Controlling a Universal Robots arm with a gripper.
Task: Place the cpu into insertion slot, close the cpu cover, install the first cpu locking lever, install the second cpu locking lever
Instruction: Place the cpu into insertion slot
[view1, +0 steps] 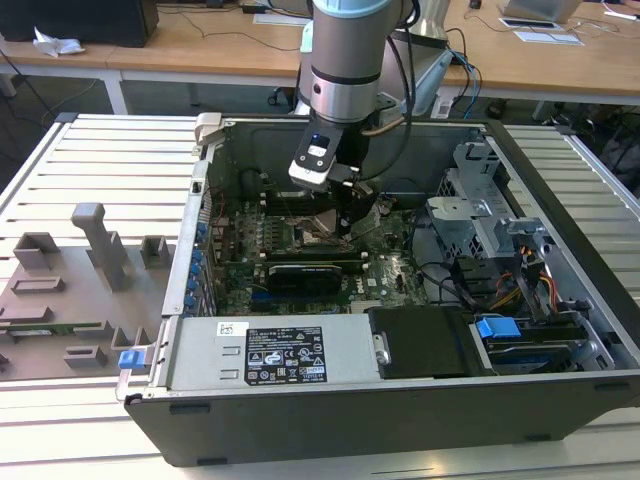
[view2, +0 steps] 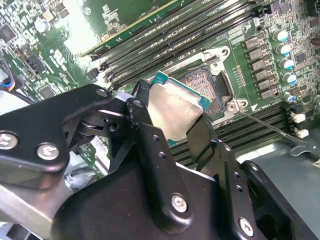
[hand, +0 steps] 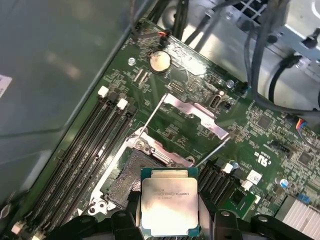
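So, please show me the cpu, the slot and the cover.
cpu (hand: 167, 202): first wrist view, metal top.
slot (hand: 122, 182): first wrist view, bare pin field.
cover (hand: 196, 115): first wrist view, raised frame bar.

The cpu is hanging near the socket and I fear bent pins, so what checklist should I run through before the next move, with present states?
1. The hand grips the cpu by opposite edges: ok.
2. Insertion slot uncovered: ok.
3. The cpu cover swung up, off the slot: ok.
4. Locking levers raised: ok.
5. The cpu squared and level with the slot: cannot tell.
6. The cpu seated in the slot: not ok, it is held clear of it.
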